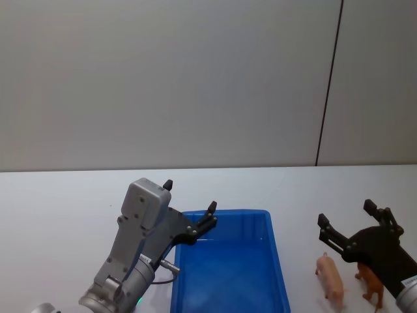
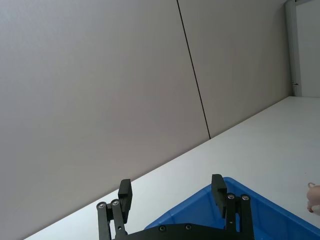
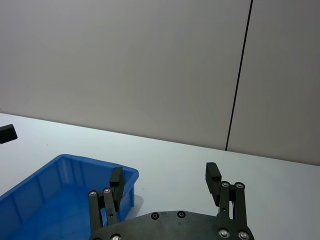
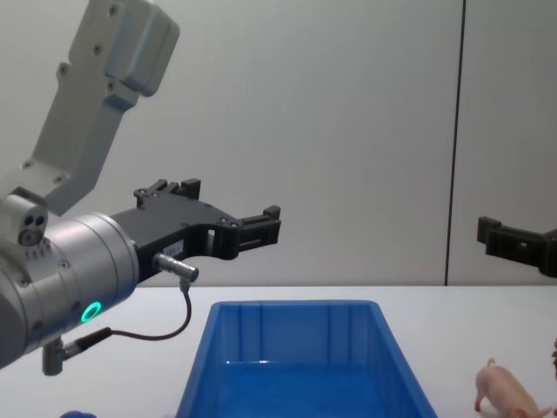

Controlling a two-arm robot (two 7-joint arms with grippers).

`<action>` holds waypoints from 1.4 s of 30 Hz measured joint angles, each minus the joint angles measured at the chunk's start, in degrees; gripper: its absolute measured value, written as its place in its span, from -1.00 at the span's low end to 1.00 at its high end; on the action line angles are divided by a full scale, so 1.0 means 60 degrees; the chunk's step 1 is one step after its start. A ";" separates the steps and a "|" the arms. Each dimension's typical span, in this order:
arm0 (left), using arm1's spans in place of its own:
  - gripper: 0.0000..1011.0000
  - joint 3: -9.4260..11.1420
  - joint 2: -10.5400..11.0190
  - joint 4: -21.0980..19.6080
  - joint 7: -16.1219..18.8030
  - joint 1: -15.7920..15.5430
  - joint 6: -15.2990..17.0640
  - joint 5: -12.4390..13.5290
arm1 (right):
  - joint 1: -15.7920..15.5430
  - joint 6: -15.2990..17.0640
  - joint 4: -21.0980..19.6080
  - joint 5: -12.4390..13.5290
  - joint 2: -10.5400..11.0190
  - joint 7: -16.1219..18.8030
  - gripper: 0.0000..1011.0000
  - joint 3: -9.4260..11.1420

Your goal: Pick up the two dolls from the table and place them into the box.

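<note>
The pale pink pig doll (image 1: 331,277) stands on the white table (image 1: 65,208) just right of the blue box (image 1: 225,212). The reddish-brown doll (image 1: 371,283) stands to the pig's right, partly hidden by my right gripper (image 1: 345,212), which hovers open above and just behind both dolls. My left gripper (image 1: 189,196) is open and held in the air over the box's far left corner. In the chest view the pig (image 4: 505,394) is right of the box (image 4: 296,366), and the left gripper (image 4: 226,202) hangs well above the rim. The box looks empty.
A grey wall with a dark vertical seam (image 1: 329,85) rises behind the table. Tabletop stretches left of the box and beyond it. The tip of one left gripper finger (image 3: 7,133) shows in the right wrist view above the box (image 3: 50,185).
</note>
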 joint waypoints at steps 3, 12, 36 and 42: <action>0.98 0.0000 0.0000 0.0000 0.0000 0.0000 -0.0001 0.0000 | 0.0000 0.0000 0.0000 0.0000 0.0000 0.0000 0.98 0.0000; 0.98 0.0000 0.0000 0.0000 0.0000 0.0000 -0.0001 0.0000 | 0.0000 0.0000 0.0000 0.0000 0.0000 0.0000 0.98 0.0000; 0.98 0.0000 -0.0001 0.0001 0.0000 0.0000 -0.0001 0.0000 | 0.0000 0.0000 0.0000 0.0000 0.0002 0.0001 0.98 0.0000; 0.98 0.0000 0.0000 0.0000 0.0000 0.0000 0.0000 0.0000 | -0.0018 0.0067 -0.0002 0.0035 0.0072 0.0005 0.98 0.0069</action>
